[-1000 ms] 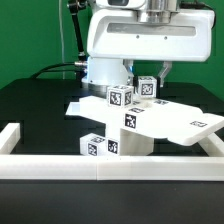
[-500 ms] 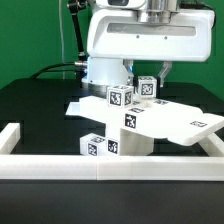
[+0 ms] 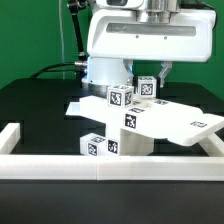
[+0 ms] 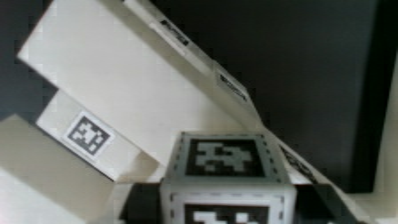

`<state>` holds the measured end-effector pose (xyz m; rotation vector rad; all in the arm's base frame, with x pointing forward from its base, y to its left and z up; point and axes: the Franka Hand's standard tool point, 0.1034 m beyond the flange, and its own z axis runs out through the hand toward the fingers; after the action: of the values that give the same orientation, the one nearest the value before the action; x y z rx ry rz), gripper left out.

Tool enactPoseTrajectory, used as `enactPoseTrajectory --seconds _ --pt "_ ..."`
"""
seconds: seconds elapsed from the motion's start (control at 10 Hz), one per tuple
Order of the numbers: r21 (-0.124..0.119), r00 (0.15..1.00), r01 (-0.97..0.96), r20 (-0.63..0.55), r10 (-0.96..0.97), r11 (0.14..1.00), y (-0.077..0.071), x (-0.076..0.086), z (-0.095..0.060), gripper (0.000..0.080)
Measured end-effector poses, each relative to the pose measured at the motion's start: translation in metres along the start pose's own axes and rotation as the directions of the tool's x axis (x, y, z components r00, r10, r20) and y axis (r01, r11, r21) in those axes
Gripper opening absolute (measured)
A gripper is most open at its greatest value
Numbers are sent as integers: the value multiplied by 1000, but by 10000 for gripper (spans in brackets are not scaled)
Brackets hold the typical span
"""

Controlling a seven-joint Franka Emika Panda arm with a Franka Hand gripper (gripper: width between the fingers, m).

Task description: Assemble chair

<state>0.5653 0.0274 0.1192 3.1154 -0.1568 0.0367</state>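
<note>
The chair is a cluster of white tagged parts in mid-table. A wide slab point(image 3: 165, 122) lies tilted over blocky pieces point(image 3: 103, 146) near the front rail, and a small tagged block point(image 3: 120, 98) sits on top. My gripper point(image 3: 147, 80) hangs over the cluster, shut on another tagged white block point(image 3: 147, 88) just to that block's right in the exterior view. In the wrist view the held block point(image 4: 222, 160) fills the space between my dark fingers point(image 4: 150, 200), and the slab point(image 4: 125, 75) lies beyond it.
A long plain white border rail point(image 3: 110, 166) runs along the front, with side rails at the exterior view's left point(image 3: 22, 138) and right point(image 3: 212, 140). The arm's white base point(image 3: 110, 70) stands close behind the parts. The tabletop is black.
</note>
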Motion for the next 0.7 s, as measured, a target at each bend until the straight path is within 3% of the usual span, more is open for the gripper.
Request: enactPoseTrajectory --seconds 0.2,0.4,0.7 --pt "2 989 -147 1 147 989 0 0 0 290" --pt "8 927 -376 4 376 927 -1 0 0 290" --pt "26 744 -668 22 667 744 -2 0 1 290"
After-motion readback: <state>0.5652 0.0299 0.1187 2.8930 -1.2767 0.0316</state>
